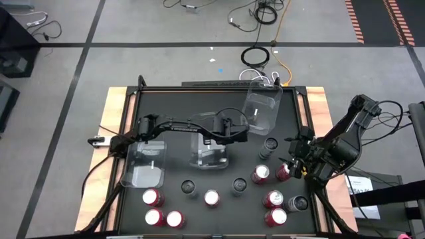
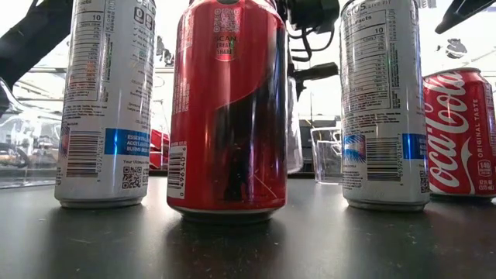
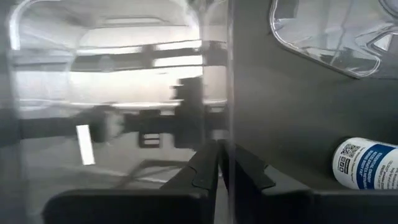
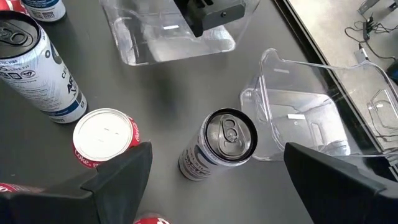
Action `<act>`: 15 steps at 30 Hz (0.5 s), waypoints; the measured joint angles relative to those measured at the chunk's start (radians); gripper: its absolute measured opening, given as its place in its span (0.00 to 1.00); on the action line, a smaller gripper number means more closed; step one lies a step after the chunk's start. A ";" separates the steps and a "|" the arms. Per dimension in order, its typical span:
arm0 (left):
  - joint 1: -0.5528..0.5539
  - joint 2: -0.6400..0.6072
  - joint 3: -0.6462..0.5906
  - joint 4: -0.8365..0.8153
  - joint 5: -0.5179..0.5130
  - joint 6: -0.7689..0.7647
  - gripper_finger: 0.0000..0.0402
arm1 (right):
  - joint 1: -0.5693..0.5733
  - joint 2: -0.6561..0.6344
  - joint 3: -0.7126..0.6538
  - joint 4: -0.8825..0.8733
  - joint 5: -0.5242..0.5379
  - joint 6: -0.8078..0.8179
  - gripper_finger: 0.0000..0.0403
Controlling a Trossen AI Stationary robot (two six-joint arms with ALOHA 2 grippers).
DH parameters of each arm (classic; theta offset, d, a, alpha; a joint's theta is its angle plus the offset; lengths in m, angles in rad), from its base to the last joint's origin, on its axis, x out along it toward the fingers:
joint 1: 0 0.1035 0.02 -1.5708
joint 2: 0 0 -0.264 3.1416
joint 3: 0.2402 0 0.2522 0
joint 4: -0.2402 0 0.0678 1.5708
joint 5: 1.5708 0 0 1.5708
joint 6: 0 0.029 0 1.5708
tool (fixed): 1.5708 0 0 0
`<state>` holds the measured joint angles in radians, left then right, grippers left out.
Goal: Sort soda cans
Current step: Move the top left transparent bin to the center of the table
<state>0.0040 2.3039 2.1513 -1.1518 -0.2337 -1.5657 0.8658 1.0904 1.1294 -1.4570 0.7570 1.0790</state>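
The table (image 1: 133, 106), dark-topped with pale wooden side rails, carries three clear plastic bins. One bin (image 1: 145, 164) lies toward the left edge, a second (image 1: 211, 154) sits mid-table, and a third (image 1: 263, 106) rests tilted near the far edge.

The left gripper (image 3: 222, 177) is at the middle bin, its fingers closed on that bin's clear wall, which runs up between them in the left wrist view. The right gripper (image 4: 217, 171) hovers near the right edge, fingers spread wide and holding nothing.

The soda cans (image 1: 211, 198) stand upright, spread along the near edge from left of centre to the right corner. One dark-topped can (image 4: 221, 144) stands directly between and just beyond the right fingers, long axis vertical, with a red can (image 4: 104, 138) beside it. The right arm is judged much the nearer for the pick.
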 joint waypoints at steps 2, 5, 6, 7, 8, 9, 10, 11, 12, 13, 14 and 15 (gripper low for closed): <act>0.000 0.000 0.000 0.000 0.008 0.000 0.15 | 0.000 0.000 0.000 0.000 0.000 0.000 0.89; 0.000 -0.001 0.000 -0.001 0.024 0.001 0.23 | 0.000 0.000 0.000 0.000 0.000 -0.006 0.89; 0.000 -0.001 0.000 -0.001 0.025 0.001 0.26 | 0.000 0.000 0.000 0.000 0.000 -0.010 0.89; 0.000 -0.001 0.000 -0.001 0.025 0.001 0.28 | 0.000 0.000 0.000 0.000 0.000 -0.015 0.89; 0.000 -0.001 0.000 -0.001 0.028 0.004 0.30 | 0.000 0.000 0.000 0.000 0.000 -0.018 0.89; 0.000 -0.001 0.000 -0.001 0.037 0.015 0.32 | 0.000 0.000 0.000 0.000 0.000 -0.018 0.89; 0.000 -0.001 0.000 -0.001 0.050 0.032 0.33 | 0.000 0.000 0.000 0.001 0.000 -0.018 0.89; 0.000 -0.001 0.001 -0.001 0.064 0.047 0.34 | 0.000 0.000 0.000 0.000 0.000 -0.020 0.89; 0.000 -0.004 0.003 -0.008 0.074 0.061 0.34 | 0.000 0.000 0.000 0.001 0.000 -0.024 0.89; 0.000 -0.007 0.009 -0.015 0.077 0.072 0.35 | 0.000 0.000 0.000 0.001 0.000 -0.026 0.89; 0.000 -0.009 0.015 -0.014 0.077 0.084 0.35 | 0.000 0.000 0.000 0.001 0.000 -0.026 0.89; 0.000 -0.015 0.022 -0.013 0.076 0.089 0.35 | 0.000 0.000 0.000 0.000 0.000 -0.026 0.89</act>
<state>0.0040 2.2890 2.1729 -1.1644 -0.1576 -1.4769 0.8657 1.0901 1.1294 -1.4566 0.7570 1.0531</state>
